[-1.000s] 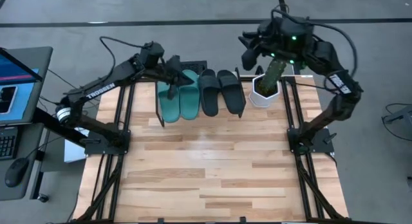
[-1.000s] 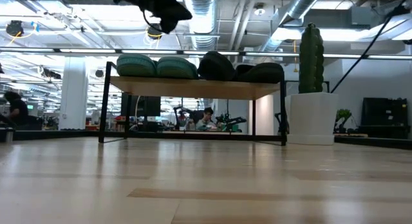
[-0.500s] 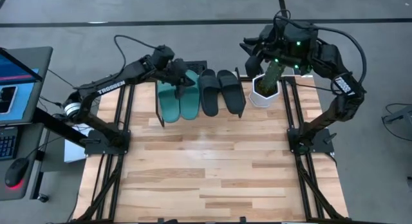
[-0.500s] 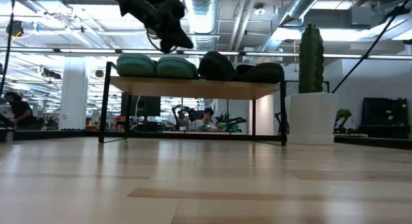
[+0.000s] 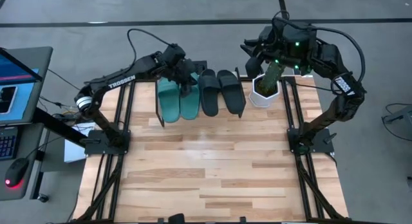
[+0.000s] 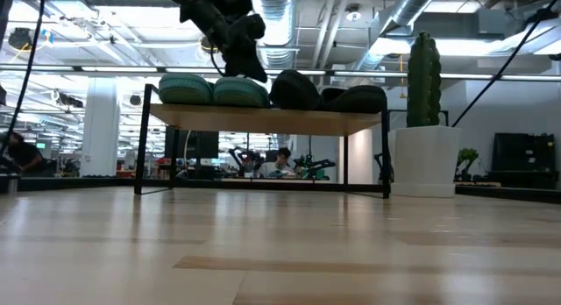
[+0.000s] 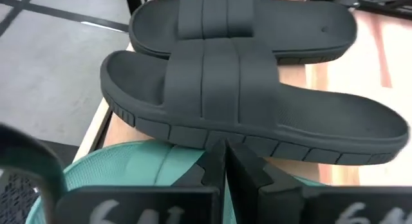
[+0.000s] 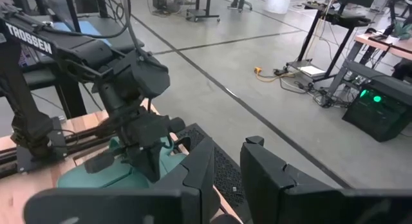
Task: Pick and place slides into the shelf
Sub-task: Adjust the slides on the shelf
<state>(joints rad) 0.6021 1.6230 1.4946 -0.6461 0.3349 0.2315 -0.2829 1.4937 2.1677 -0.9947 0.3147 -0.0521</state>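
We start at the left. A laptop (image 5: pixel 16 82) sits on a side stand off the table's (image 5: pixel 212 179) left edge, well apart from the work. The left claw (image 5: pixel 187 89) hangs over the shelf (image 6: pixel 263 120), above the inner teal slide (image 5: pixel 190 98), with its fingers (image 7: pixel 222 166) pressed together and holding nothing. The outer teal slide (image 5: pixel 168 102) lies just beside the inner one, at the shelf's left end.

Moving right, the two black slides (image 5: pixel 222 92) lie side by side on the same top board, next to the teal pair. All four slides therefore rest on the shelf, at the far edge of the table. In the low view they show as rounded humps in a row on the board.

We judge the slides to be light, soft rubber that flexes under pressure and is not fragile. The wide strap is the best place to take hold: a claw can close across it, or pinch the sole's side wall, which is ribbed on the black slide (image 7: pixel 257 102) in the left wrist view. The slides lie close together, so we expect any nudge to shift a neighbour.

Further right, a cactus (image 5: pixel 273 71) in a white pot (image 5: pixel 264 92) stands just beside the shelf's right end and limits approach from that side. The right claw (image 5: pixel 257 53) waits above and behind it, fingers slightly parted and empty.
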